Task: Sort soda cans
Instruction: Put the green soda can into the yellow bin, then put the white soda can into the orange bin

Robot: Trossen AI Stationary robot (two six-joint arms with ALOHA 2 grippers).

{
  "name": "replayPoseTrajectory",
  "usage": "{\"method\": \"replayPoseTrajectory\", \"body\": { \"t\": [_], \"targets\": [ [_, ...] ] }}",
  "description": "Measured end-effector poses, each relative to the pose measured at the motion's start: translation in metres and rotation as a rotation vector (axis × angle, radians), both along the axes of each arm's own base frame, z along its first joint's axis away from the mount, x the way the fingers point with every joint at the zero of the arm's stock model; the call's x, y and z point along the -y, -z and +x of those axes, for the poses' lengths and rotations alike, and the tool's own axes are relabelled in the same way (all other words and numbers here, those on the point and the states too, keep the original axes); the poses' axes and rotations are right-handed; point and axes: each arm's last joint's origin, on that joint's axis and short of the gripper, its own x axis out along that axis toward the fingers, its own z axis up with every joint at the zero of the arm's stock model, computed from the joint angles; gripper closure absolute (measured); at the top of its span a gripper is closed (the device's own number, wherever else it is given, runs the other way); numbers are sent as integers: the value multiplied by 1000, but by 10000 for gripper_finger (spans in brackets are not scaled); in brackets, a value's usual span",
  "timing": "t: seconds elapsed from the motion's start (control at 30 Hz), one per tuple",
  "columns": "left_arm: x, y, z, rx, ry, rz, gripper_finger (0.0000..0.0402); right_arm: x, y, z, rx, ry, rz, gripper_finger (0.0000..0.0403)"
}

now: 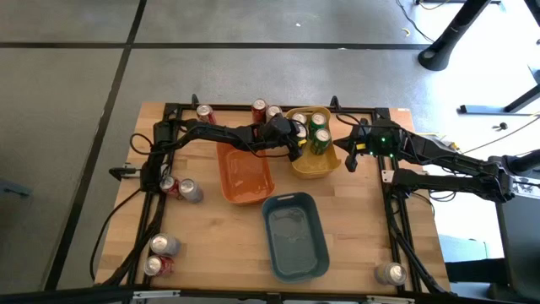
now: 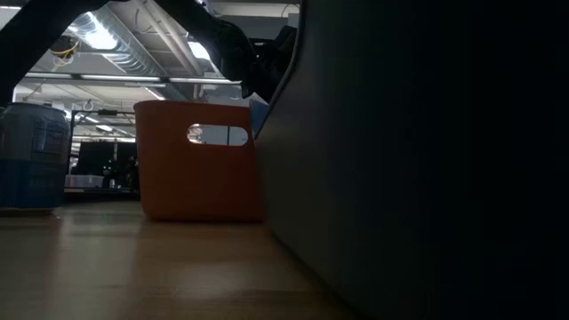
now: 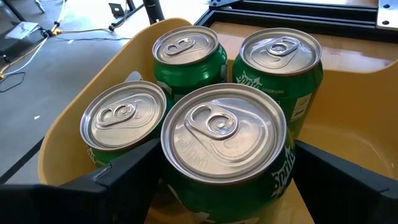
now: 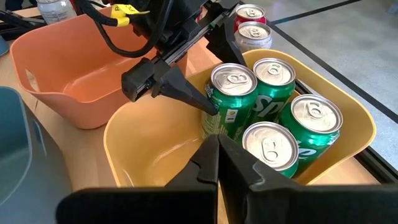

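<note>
Four green soda cans stand upright and close together in the yellow bin (image 1: 314, 165) (image 4: 155, 143). My left gripper (image 3: 224, 180) (image 4: 229, 104) reaches into that bin from the table's left and is shut on one green can (image 3: 224, 134) (image 4: 231, 93). The other three green cans (image 3: 185, 53) (image 4: 311, 121) stand beside it, toward the bin's far and right sides. My right gripper (image 4: 217, 146) (image 1: 348, 160) hovers shut at the bin's right side and touches nothing. Red cans (image 1: 260, 110) and silver cans (image 1: 190, 191) stand on the table. My left gripper pinches the green can by the two opposite sides of its body (image 4: 214, 109), just below the top rim. One finger (image 3: 127, 180) sits on each side. The fingers come slanting down from the table's left. The can is upright inside the yellow bin; whether its base rests on the floor is hidden.
An orange bin (image 1: 245, 173) (image 2: 196, 169) sits left of the yellow one, and a blue-grey bin (image 1: 295, 236) sits toward the near edge. That bin's wall fills the right of the low view. Loose cans stand at the far edge, near left (image 1: 160, 253) and near right (image 1: 390, 273).
</note>
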Motion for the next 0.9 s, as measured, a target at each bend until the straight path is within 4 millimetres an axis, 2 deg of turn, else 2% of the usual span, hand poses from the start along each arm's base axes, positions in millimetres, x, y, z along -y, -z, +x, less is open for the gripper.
{"method": "replayPoseTrajectory", "body": {
  "t": [0.6,0.9],
  "targets": [
    [-1,-1,1,28,53,-42,70,0,0,0,0,0,1,398],
    [-5,-3,-1,24,46,-36,20,0,0,0,0,0,0,398]
  ]
}}
